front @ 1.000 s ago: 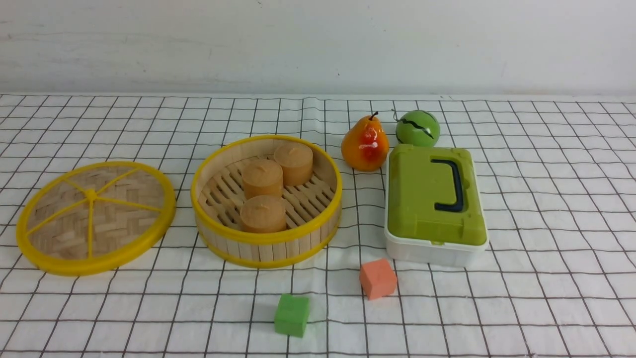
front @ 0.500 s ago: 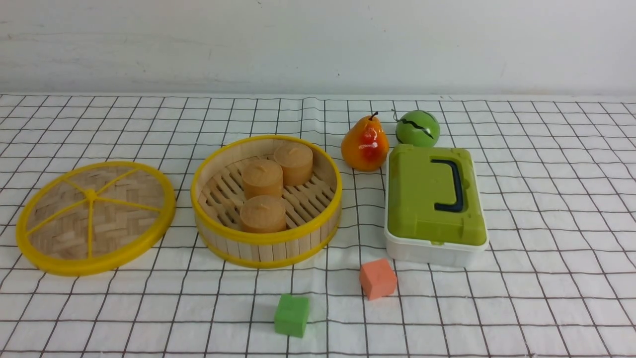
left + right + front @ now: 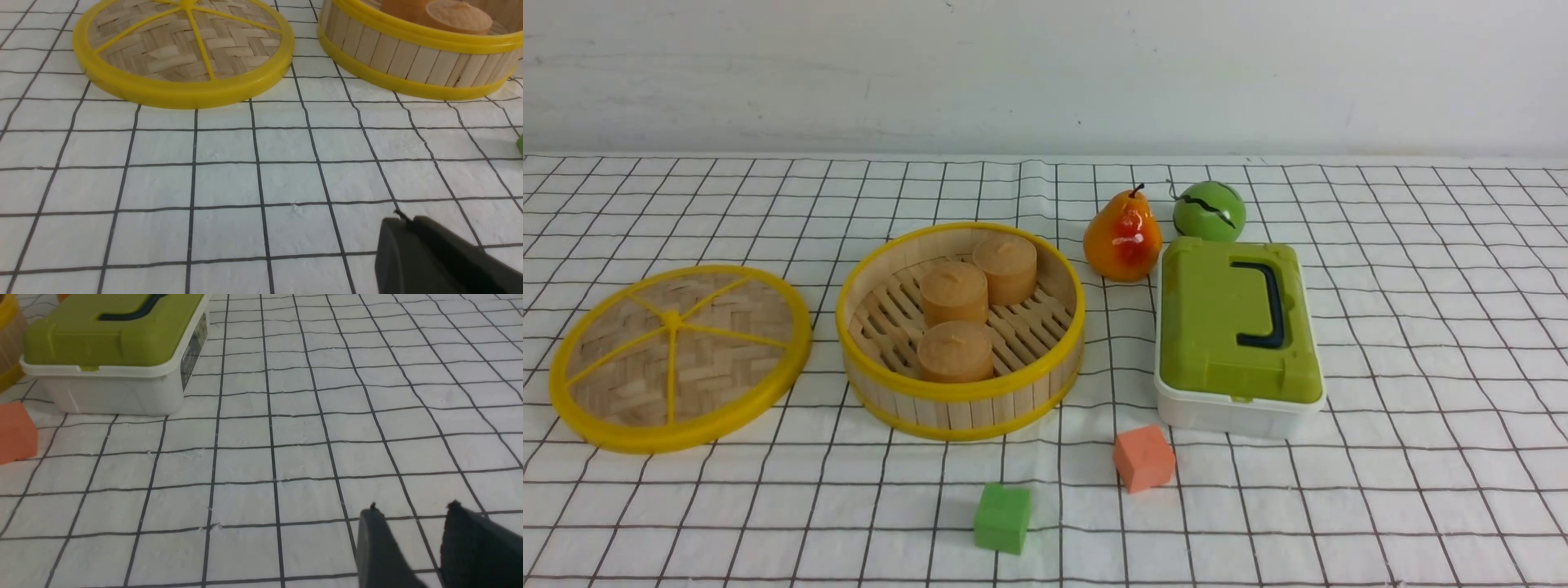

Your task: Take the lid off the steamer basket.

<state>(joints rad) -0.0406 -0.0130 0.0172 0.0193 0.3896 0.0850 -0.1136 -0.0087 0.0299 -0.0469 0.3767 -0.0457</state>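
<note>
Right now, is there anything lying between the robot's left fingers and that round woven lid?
Nothing visible does. In the left wrist view only bare checked cloth lies between the left fingers and the lid. The lid already lies flat on the cloth beside the steamer basket, not on it.

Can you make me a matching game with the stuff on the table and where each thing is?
Things:
1. lid
2. pear
3. green cube
4. three brown cylinders

Places:
A. inside the steamer basket
B. flat on the cloth, left of the basket
C. nearest the camera, in front of the basket
D. behind the green-lidded box, beside the green ball

Pairs: 1-B, 2-D, 3-C, 4-A
</note>
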